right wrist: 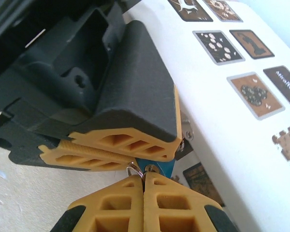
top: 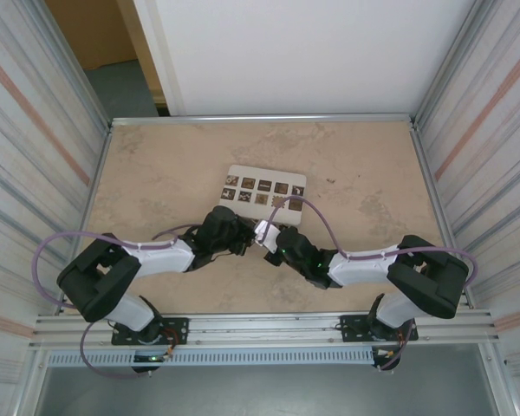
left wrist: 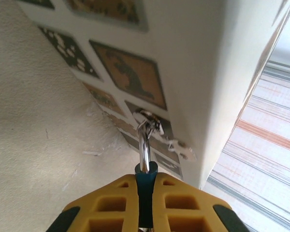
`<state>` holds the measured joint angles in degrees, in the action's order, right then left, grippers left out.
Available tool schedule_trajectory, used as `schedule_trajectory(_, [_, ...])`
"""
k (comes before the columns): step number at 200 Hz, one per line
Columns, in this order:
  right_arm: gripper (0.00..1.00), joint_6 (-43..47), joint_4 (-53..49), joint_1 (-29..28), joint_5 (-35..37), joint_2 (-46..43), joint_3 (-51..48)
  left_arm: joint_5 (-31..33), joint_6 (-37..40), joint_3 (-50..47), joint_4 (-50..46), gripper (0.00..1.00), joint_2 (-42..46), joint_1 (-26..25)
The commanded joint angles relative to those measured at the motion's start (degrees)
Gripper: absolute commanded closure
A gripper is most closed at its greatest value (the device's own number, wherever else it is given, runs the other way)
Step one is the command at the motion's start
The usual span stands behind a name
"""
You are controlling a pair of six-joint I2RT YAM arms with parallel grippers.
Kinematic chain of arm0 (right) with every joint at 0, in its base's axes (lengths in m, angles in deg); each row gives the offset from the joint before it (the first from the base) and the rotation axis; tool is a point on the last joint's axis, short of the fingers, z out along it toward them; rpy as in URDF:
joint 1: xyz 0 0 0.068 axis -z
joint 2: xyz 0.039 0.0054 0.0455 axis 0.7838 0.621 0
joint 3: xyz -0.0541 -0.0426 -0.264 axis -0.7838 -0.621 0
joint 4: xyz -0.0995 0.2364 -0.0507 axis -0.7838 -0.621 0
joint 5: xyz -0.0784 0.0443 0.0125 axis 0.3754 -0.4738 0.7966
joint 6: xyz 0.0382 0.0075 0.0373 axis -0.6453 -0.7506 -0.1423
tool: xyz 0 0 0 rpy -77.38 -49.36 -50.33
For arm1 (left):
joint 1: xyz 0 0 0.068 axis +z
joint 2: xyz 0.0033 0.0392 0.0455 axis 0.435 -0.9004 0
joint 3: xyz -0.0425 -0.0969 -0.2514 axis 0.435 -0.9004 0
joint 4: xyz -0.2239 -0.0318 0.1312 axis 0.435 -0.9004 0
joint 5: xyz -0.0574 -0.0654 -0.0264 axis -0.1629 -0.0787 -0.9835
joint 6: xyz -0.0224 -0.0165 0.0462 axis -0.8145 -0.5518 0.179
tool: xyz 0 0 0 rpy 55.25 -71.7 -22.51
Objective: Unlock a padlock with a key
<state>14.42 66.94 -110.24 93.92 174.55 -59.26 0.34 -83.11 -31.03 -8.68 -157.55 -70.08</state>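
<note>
blue padlock (left wrist: 146, 180) in left gripper (left wrist: 146, 199) pinch; white box (left wrist: 208, 58) just beside

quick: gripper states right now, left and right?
Left gripper: closed, holding the padlock by its blue body.
Right gripper: closed on a small silvery piece at the padlock, apparently the key.

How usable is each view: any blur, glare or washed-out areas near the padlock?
Top external: evenly lit and sharp across the table and white box. Left wrist: the padlock has a glinting shackle; the box's near face is blurred and washed out. Right wrist: its own yellow fingers look soft up close; the padlock sits in shade.
</note>
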Motion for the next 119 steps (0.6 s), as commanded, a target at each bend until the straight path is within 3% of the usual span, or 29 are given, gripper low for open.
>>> schedule_trajectory(1, [1.00, -9.11, 4.34, 2.35, 0.28, -1.31, -0.47, -3.43, -0.83, -0.63, 3.06, 1.00, 0.22, -0.63])
schedule_trajectory(70, [1.00, -22.88, 5.61, 4.60, -1.46, -0.38, -1.24, -3.19, -0.86, -1.01, 3.23, 1.00, 0.19, -0.75])
schedule_trajectory(119, [1.00, -23.81, 4.81, 5.63, -2.33, 2.01, -1.50, -3.04, -1.00, -1.10, 3.64, 1.00, -0.58, -0.79])
